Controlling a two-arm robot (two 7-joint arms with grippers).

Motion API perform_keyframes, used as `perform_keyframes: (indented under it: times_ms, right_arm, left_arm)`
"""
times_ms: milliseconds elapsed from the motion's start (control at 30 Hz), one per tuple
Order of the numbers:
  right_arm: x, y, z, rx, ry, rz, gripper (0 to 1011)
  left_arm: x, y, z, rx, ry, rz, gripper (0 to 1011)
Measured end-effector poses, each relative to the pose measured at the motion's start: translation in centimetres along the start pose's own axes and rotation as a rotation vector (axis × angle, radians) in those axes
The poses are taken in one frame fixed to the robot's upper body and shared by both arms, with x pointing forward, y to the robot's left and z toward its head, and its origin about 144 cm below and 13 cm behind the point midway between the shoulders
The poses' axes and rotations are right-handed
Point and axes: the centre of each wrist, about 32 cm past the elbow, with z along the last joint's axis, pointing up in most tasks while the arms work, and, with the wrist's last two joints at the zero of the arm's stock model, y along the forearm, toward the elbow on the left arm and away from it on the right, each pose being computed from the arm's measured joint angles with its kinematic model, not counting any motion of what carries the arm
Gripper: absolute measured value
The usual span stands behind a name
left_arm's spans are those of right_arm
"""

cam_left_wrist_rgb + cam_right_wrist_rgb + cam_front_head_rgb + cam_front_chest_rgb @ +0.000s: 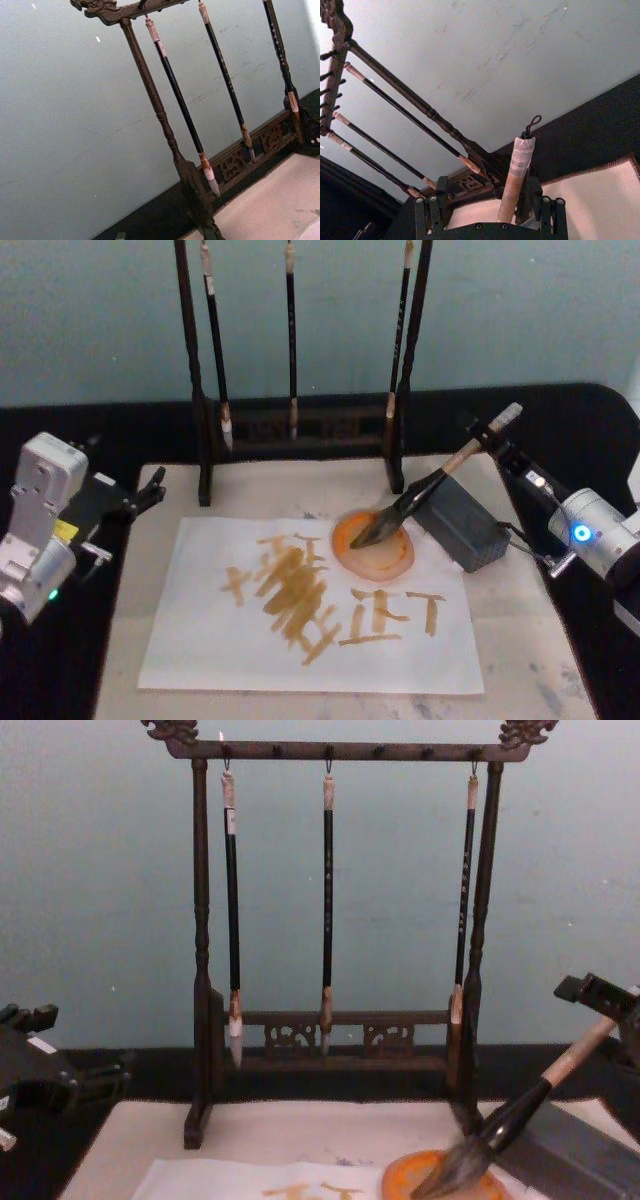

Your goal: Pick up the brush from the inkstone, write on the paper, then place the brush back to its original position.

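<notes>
The brush [420, 495] lies slanted, its bushy tuft resting in the orange-rimmed inkstone [395, 558] and its black lower shaft leaning over a dark grey block [465, 530]. My right gripper [488, 443] is at the pale upper shaft, near the taped end. In the right wrist view its fingers stand apart on either side of the brush [517, 170], with the shaft close against one of them, so it is open. The paper [200, 640], with orange-yellow strokes, lies in front of the inkstone. My left gripper [148, 492] sits open at the mat's far-left corner.
A dark wooden rack [340, 1060] with three slim hanging brushes stands across the back of the beige mat [520, 640]. A black cloth surrounds the mat. The grey block [580, 1150] sits just right of the inkstone [400, 1182].
</notes>
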Motion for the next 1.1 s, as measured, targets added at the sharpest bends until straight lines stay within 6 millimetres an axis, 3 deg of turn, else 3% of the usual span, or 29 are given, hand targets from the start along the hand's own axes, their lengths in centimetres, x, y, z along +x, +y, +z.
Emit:
perform_keyframes:
  times_ms: [633, 833, 1100]
  right_arm:
    - [-1.1, -3.3, -0.6, -0.006, -0.035, -0.056, 1000]
    - [-2.2, -4.7, -1.2, 0.01, -0.097, -0.085, 1000]
    - [-3.9, -5.0, -1.6, 0.047, -0.233, -0.098, 1000]
  left_arm:
    - [0.0, 0.0, 0.0, 0.0, 0.0, 0.0, 1010]
    - [0.0, 0.0, 0.0, 0.0, 0.0, 0.0, 1010]
    - [0.0, 0.0, 0.0, 0.0, 0.0, 0.0, 1010]
